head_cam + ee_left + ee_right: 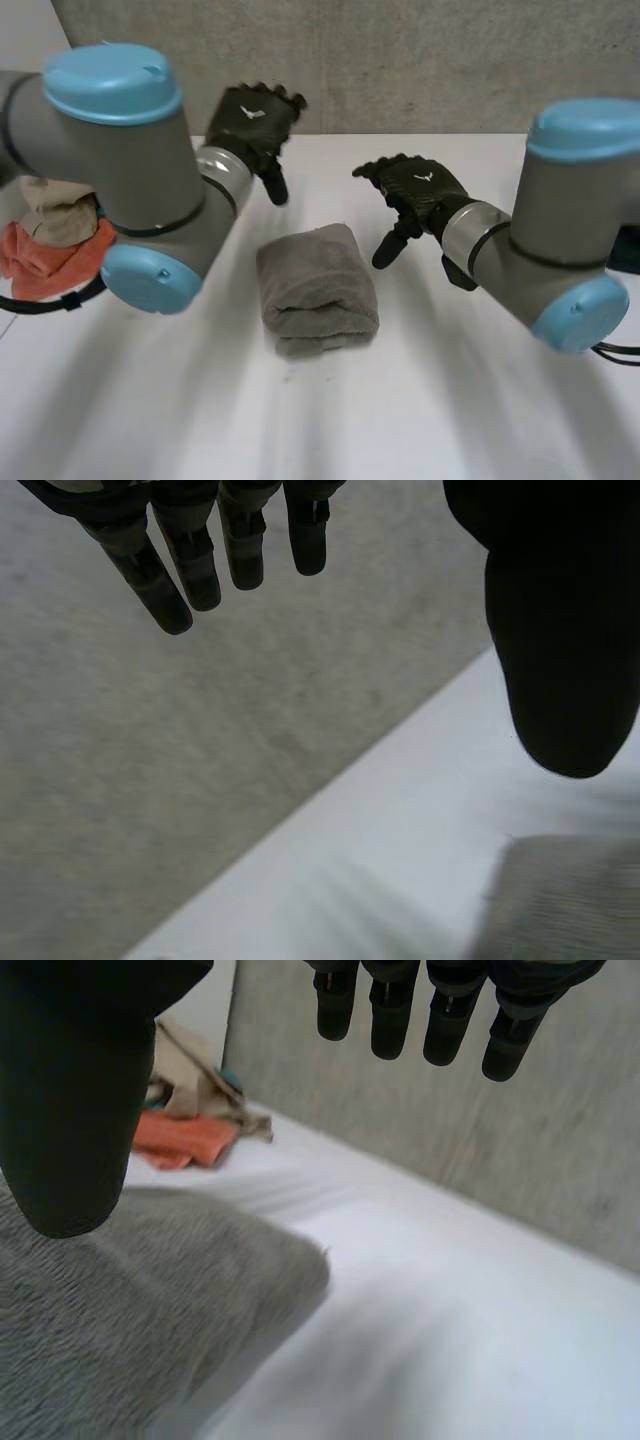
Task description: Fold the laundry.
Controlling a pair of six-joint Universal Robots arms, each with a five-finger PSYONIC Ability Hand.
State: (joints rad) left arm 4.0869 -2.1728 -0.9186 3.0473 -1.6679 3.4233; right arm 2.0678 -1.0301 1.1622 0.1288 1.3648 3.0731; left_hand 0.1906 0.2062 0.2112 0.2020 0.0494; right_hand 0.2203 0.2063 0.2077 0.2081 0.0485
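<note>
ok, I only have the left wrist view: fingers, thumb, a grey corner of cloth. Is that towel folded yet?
Observer: Yes. The head view shows the grey towel folded into a compact bundle in the middle of the table, with neither hand touching it.
Operator: Right hand?
Observer: The right hand hangs open, holding nothing, across the towel from the left hand.
Operator: More laundry?
Observer: An orange cloth and a beige cloth are heaped at the robot's left, partly behind the left arm.
</note>
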